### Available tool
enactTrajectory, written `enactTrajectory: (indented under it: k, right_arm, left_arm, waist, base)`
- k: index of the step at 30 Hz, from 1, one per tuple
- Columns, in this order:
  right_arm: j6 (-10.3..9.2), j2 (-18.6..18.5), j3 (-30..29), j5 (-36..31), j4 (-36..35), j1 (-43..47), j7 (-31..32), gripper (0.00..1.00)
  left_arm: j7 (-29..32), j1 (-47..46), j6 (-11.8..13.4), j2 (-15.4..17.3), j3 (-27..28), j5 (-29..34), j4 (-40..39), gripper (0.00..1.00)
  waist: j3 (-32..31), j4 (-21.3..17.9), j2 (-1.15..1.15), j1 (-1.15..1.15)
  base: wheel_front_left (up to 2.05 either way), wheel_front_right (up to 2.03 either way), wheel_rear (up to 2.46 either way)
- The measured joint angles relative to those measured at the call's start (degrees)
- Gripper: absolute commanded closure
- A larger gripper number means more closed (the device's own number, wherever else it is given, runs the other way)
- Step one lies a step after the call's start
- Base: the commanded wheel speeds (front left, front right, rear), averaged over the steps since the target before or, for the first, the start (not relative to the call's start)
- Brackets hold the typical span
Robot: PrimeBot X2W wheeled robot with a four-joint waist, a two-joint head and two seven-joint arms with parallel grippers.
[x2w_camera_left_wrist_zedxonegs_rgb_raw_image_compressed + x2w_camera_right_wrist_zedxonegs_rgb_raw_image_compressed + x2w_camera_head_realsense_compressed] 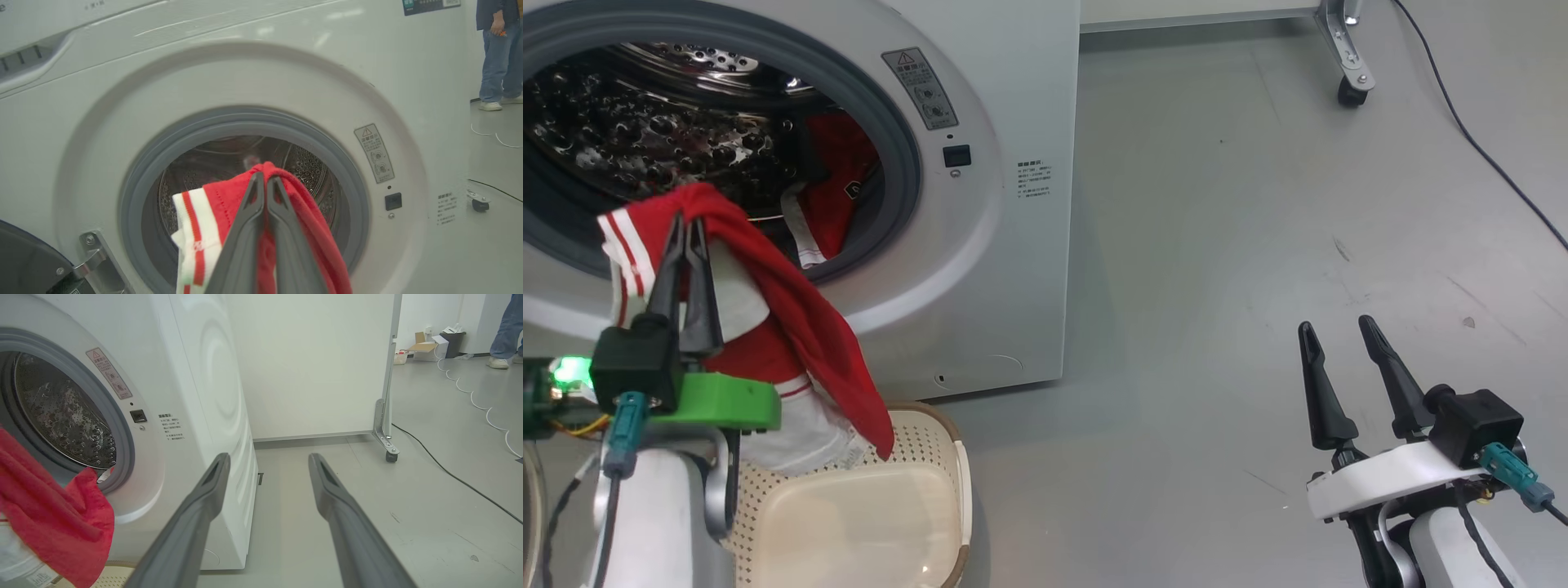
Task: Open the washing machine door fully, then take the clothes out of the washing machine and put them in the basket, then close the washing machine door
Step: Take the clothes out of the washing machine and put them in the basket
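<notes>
Left gripper [686, 222]: fingers pressed together, clamped on a red garment [800, 327] with white stripes. The garment hangs before the open mouth of the washing machine [1013, 122], and its lower end reaches into the basket [923, 437] on the floor. A second red garment [837, 175] lies inside the drum. Right gripper [1338, 325]: fingers apart, holding nothing, well off to the side.
</notes>
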Motion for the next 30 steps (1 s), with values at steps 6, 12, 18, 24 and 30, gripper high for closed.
enactTrajectory:
  k: [6, 12, 18, 24, 30]
  right_arm:
    - [0.00, 0.0, 0.4, 0.0, -0.2, 0.0, 0.0, 0.00]
    - [0.00, 0.0, 0.7, 0.0, -0.5, -0.2, 0.0, 0.00]
    - [0.00, -0.1, 1.2, 0.0, -0.7, -0.5, 0.0, 0.00]
    - [0.00, -0.4, 1.9, 0.0, -0.9, -1.7, 0.0, 0.00]
    - [0.00, -0.6, 2.6, 0.0, -1.2, -2.9, 0.0, 0.00]
  left_arm:
    - [3.0, 4.7, 0.0, 0.0, -1.3, 0.1, 4.7, 1.00]
    - [5.7, 8.1, 0.0, 0.0, -1.6, 0.2, 9.7, 1.00]
    - [7.5, 8.3, 0.5, 0.1, -1.6, 0.2, 13.7, 1.00]
    - [8.6, 8.3, 1.0, 0.1, -2.0, 1.0, 17.0, 1.00]
    - [9.3, 7.8, 1.5, 0.1, -2.1, 1.3, 20.3, 1.00]
  waist:
    - [1.1, -0.1, 0.00, 0.00]
    - [2.4, -0.5, 0.00, 0.00]
    - [4.0, -1.0, 0.00, 0.00]
    - [5.9, -1.7, 0.00, 0.00]
    - [8.2, -2.8, 0.00, 0.00]
  base:
    - [0.00, 0.00, 0.00]
    - [0.00, 0.00, 0.00]
    - [0.00, 0.00, 0.00]
    - [0.00, 0.00, 0.00]
    - [0.00, 0.00, 0.00]
